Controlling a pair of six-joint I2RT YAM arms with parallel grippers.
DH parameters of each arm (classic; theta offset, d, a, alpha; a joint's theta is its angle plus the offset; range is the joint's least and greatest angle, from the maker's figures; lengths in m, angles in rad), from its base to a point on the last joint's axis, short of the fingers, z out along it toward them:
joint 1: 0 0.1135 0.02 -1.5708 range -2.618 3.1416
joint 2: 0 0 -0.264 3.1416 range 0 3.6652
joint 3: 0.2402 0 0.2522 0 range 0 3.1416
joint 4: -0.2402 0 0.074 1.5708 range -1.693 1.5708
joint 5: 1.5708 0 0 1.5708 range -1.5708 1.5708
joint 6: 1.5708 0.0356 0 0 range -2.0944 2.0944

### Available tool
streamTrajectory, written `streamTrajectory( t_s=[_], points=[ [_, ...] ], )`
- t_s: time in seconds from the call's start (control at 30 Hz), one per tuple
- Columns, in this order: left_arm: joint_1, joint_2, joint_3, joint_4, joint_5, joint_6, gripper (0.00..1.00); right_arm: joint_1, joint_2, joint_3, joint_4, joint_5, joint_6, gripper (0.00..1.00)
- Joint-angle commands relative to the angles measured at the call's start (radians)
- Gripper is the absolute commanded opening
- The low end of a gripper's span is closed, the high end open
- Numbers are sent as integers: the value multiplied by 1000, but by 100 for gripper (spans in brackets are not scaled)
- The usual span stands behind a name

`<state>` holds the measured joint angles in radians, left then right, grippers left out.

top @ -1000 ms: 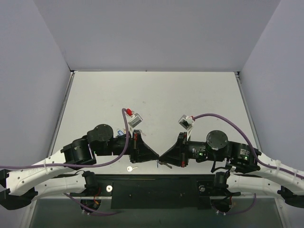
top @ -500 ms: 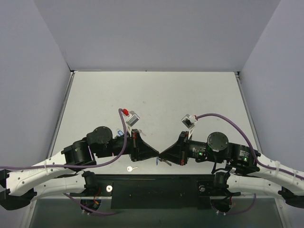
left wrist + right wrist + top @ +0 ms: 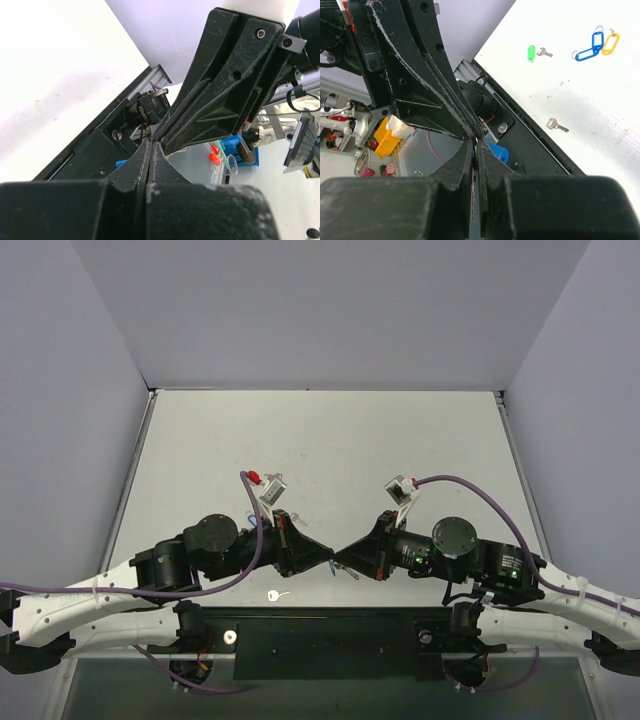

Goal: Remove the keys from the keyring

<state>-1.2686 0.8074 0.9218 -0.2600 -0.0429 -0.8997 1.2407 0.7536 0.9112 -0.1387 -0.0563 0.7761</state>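
Left hand [image 3: 329,558] and right hand [image 3: 341,560] both pressed shut, tips meeting at lower centre. Blue keyring [image 3: 589,51] lies on the counter [image 3: 330,440], upper right, beside an orange tag [image 3: 610,44]. Key [image 3: 556,125] lies loose, apart.

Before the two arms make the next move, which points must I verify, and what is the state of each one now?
1. Left gripper fingers closed: ok.
2. Right gripper fingers closed: ok.
3. Both grippers meet tip to tip: ok.
4. Something held between the fingers: cannot tell.
5. Bright-blue oblong plastic tag lying on the white table, away from both grippers: ok.
6. Small metal key lying alone near the table's front edge, untouched: ok.
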Motion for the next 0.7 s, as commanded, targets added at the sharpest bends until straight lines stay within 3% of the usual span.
streamTrajectory(
  t_s=[0.0, 0.67],
  points=[
    [-29, 1, 6, 120, -6, -79, 0, 5, 53, 20, 83, 84, -3, 0],
    [-31, -8, 80, 93, 31, -137, 0, 43, 24, 22, 67, 79, -41, 0]
  ],
)
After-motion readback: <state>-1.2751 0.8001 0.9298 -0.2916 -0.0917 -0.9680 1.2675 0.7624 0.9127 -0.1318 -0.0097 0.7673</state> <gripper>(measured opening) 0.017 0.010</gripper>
